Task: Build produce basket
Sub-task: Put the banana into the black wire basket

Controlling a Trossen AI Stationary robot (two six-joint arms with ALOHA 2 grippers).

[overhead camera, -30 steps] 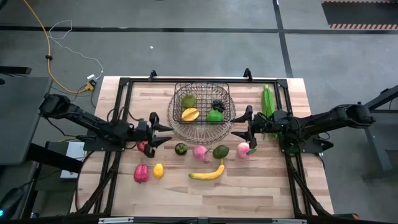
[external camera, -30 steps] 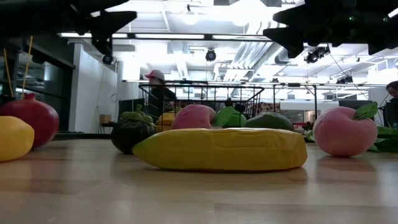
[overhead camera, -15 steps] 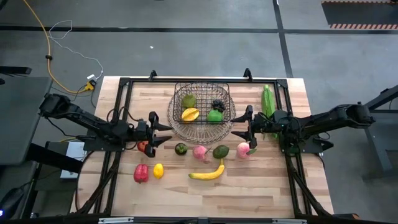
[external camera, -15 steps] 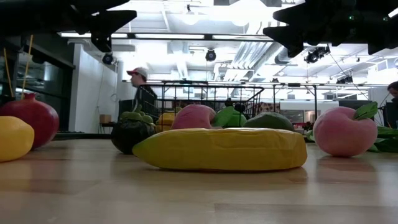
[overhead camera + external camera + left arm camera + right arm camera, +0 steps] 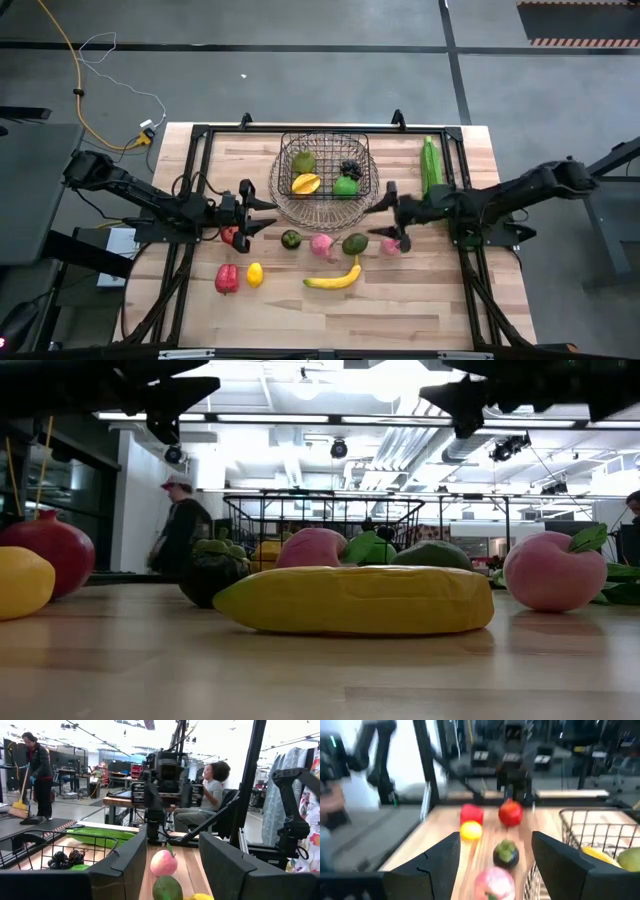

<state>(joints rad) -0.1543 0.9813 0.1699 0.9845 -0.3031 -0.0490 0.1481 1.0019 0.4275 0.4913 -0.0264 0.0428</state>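
The dark wire basket (image 5: 322, 200) stands at the table's far middle and holds a starfruit (image 5: 305, 184), dark grapes (image 5: 350, 168) and two green fruits. In front of it lie a mangosteen (image 5: 291, 239), a pink peach (image 5: 321, 244), an avocado (image 5: 355, 243), a second peach (image 5: 390, 246), the banana (image 5: 335, 279), the lemon (image 5: 255, 273) and the red pepper (image 5: 227, 278). My left gripper (image 5: 268, 215) hovers open beside a red pomegranate (image 5: 231, 238). My right gripper (image 5: 378, 213) hovers open by the second peach. The green husk (image 5: 431, 163) lies far right.
Black frame bars (image 5: 200, 180) run along both table sides under the arms. The right wrist view looks past a peach (image 5: 494, 882) and the mangosteen (image 5: 505, 852) toward the left arm. People (image 5: 180, 535) move in the room beyond the table.
My right gripper has moved toward the table's near side, along the basket's near right side and over the second peach. It stays open. No fruit has shifted. A person in the room behind has walked across.
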